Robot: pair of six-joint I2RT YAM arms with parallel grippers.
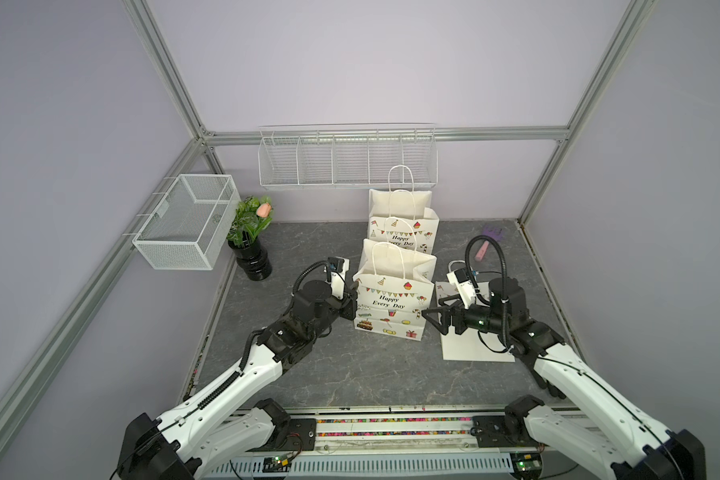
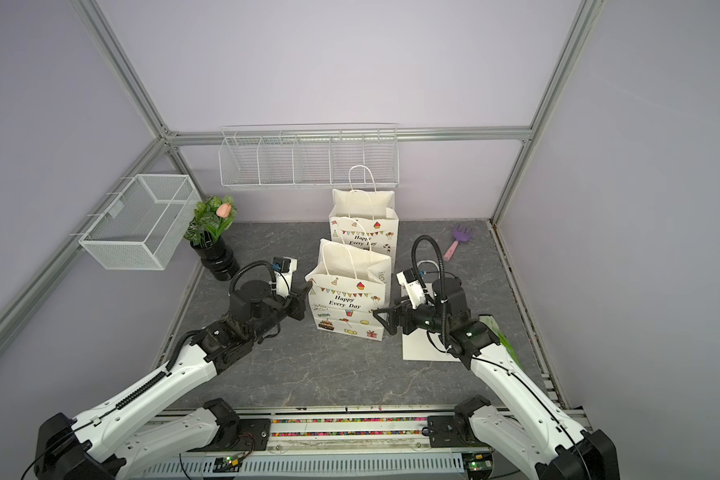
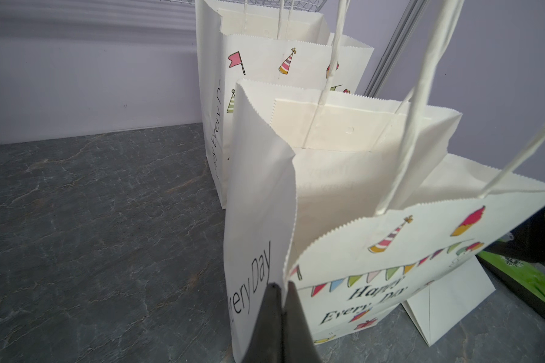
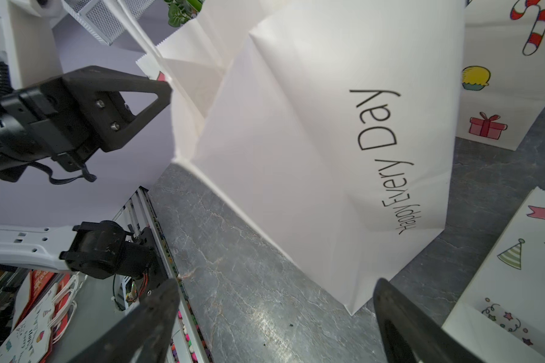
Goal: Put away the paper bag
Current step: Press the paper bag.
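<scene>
Robot lab cell: aluminium frame (image 1: 495, 134), blank lilac walls (image 1: 371, 62), arm mounting rail (image 1: 391, 432).

The white paper gift bag (image 1: 393, 303) with twisted handles and a colourful "Happy Every Day" party print stands upright, mouth open, on the grey marbled tabletop (image 1: 350, 374), just before an identical upright bag (image 1: 404, 228).

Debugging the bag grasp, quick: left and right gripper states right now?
Left gripper: closed, pinching the side edge of the near paper bag.
Right gripper: open, holding nothing, beside that bag.
</scene>
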